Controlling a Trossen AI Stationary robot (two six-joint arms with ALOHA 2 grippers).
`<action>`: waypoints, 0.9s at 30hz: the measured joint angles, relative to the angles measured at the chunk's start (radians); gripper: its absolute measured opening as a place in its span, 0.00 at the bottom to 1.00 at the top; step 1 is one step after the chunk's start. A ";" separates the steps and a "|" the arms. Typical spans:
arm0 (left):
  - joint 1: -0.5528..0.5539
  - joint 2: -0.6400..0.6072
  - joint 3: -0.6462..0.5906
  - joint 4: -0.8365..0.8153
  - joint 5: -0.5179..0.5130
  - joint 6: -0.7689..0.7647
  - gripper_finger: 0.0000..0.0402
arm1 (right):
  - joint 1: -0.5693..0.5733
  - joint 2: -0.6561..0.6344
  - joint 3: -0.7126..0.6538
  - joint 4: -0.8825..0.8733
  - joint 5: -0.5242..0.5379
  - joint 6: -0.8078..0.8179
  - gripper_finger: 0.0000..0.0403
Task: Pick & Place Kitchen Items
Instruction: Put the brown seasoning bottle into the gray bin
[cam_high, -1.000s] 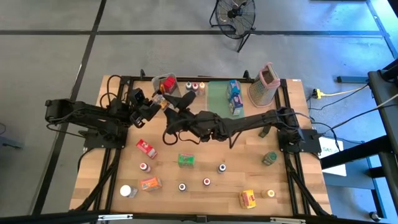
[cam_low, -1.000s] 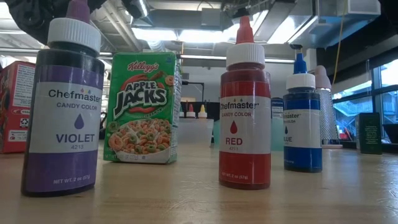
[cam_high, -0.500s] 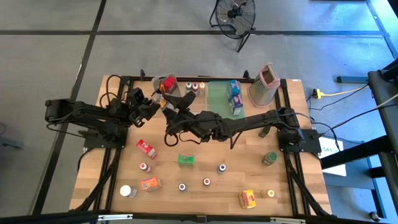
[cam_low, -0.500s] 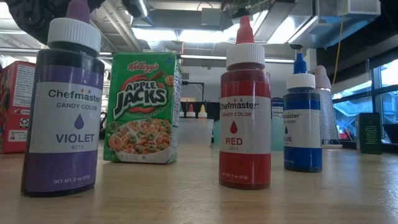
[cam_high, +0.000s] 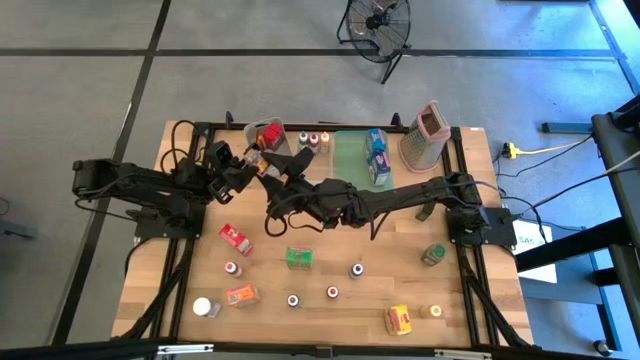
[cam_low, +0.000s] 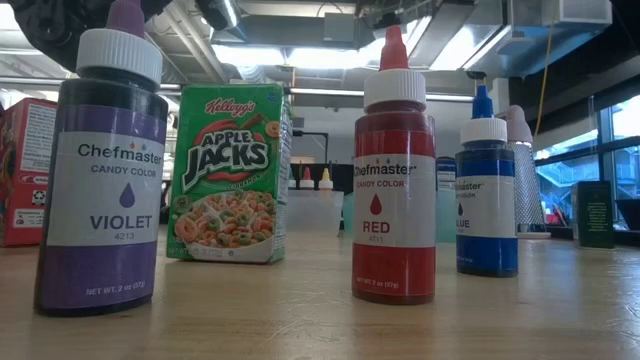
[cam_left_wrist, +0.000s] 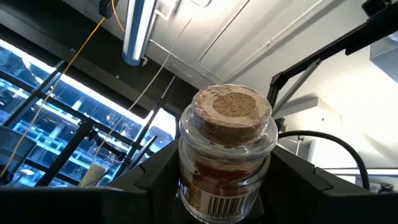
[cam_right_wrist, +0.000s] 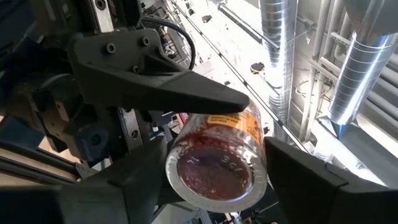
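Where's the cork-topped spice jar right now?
The cork-topped spice jar is off the table, held in the left hand at the back left, beside the clear bin, with the right hand meeting it.

From my station: wooden table (cam_high: 470, 300) carrying an Apple Jacks box (cam_low: 229, 172), violet (cam_low: 104, 170), red (cam_low: 394, 170) and blue (cam_low: 487, 190) Chefmaster bottles, a metal grater (cam_high: 426, 135), a green tray (cam_high: 350, 155), and a yellow box (cam_high: 399, 319).

grater (cam_high: 426, 135): table's far right | green tray (cam_high: 351, 158) | fan (cam_high: 380, 25): floor
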 joint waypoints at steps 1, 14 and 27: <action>0.000 0.000 0.000 0.000 0.000 0.000 0.48 | 0.000 0.000 0.000 0.000 0.000 0.000 0.65; 0.000 0.000 0.000 -0.006 0.001 0.003 0.48 | 0.001 0.000 0.000 0.009 -0.002 -0.026 0.57; 0.000 -0.001 0.000 -0.015 0.005 0.003 0.48 | 0.006 0.000 0.000 0.008 0.000 -0.038 0.50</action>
